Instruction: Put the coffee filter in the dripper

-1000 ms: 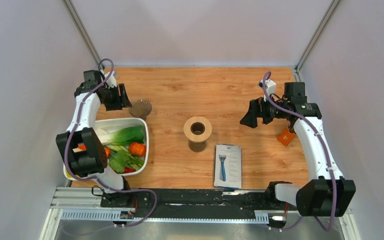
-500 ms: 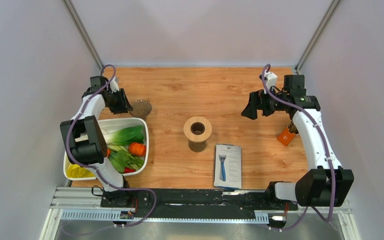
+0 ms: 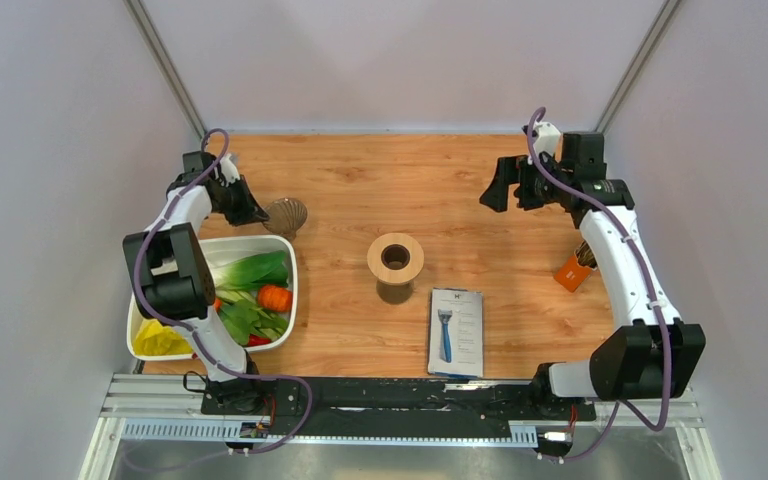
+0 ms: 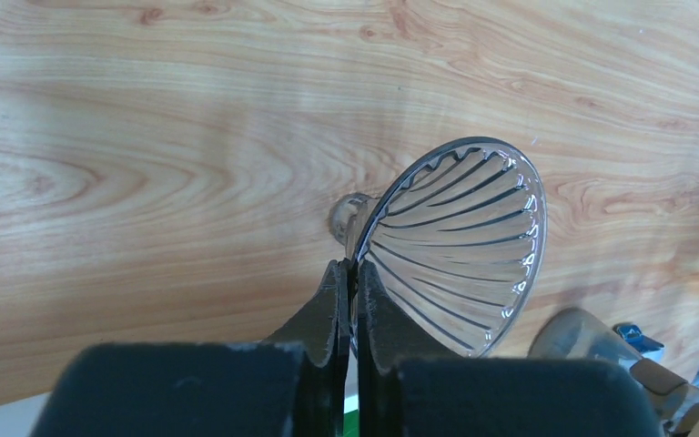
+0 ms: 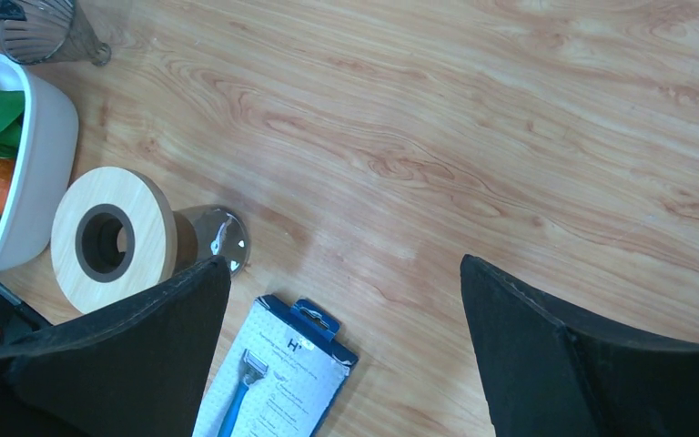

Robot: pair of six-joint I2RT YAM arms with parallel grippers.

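Pinching the rim of the dripper [image 4: 455, 237], the left end effector [image 4: 352, 269] has its fingers [image 4: 328, 300] pressed nearly flat together on the thin edge. Their tips cover that part of the rim, and the wrist view cuts off the lower lip. Whether the dripper rests on the desk [image 3: 410, 190] or hangs just off it cannot be told. It is a translucent brownish cone with dark curved ribs fanning inside, its mouth turned toward the wrist camera and a small foot behind it. From above it sits at the far left of the desk, just beyond the far corner of a white tub [image 3: 291, 262] of vegetables. The right end effector [image 3: 500, 185] hangs spread wide over the far right, close to the side wall. In an orange box [image 3: 571, 272], a stack of brownish paper filters is mostly hidden by the right arm. Bare wood lies between the dripper and a wooden ring stand [image 3: 395, 257] at the centre; a razor pack [image 3: 457, 330] lies nearer.
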